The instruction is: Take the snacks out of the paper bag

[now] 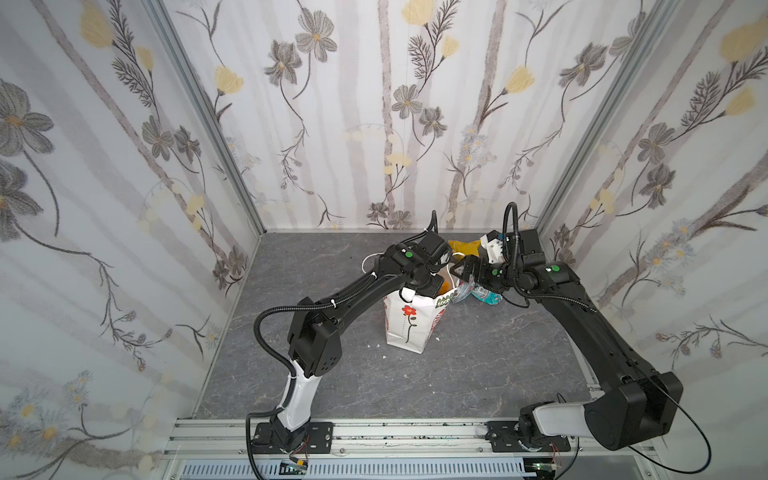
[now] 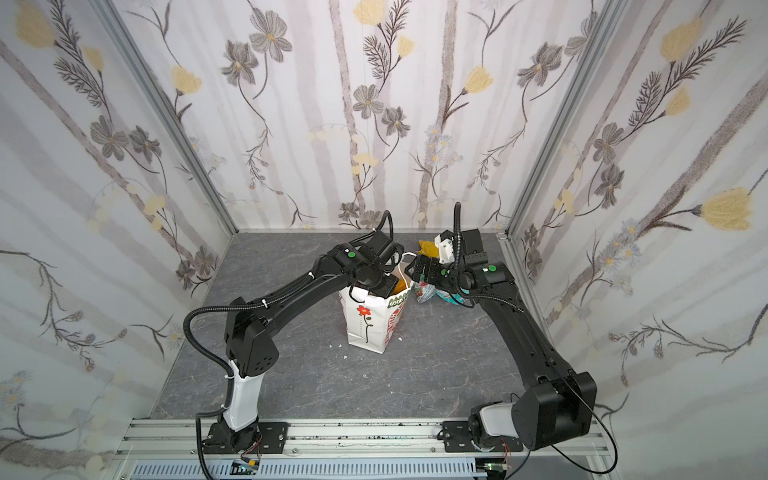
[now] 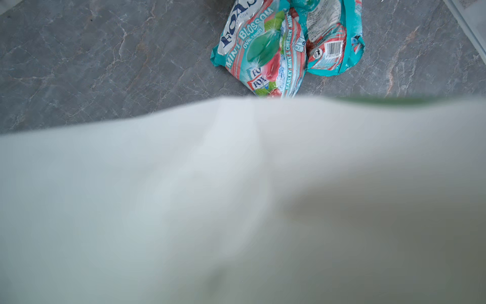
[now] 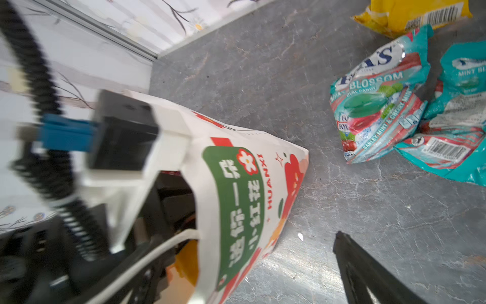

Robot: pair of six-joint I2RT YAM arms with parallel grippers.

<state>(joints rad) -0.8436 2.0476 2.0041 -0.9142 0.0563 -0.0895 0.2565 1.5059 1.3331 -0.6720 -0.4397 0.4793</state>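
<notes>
1. right wrist: paper bag (image 4: 236,197) upright, mouth open, cord handle (image 4: 168,240) across it; orange pkt (image 4: 185,263) inside. one of own fingers (image 4: 363,273) seen, nothing on it. teal pkts (image 4: 381,105) & yellow pkt (image 4: 413,13) lie out on table (image 4: 342,65).
2. left wrist: blurred bag wall fills most, own fingers hidden; teal pkts beyond.
3. top views: left gripper (image 1: 424,289) closed at bag rim, prob pinching paper to hold mouth open. right gripper (image 1: 459,268) spread wide, empty, just to the right of mouth. step: grab of orange pkt; next needs a straight dip in, clear of handle, w/o tipping bag.
4. table grey marble-look, few white crumbs; floral walls (image 1: 374,104) on three sides, alu rail (image 1: 374,436) in front.
</notes>
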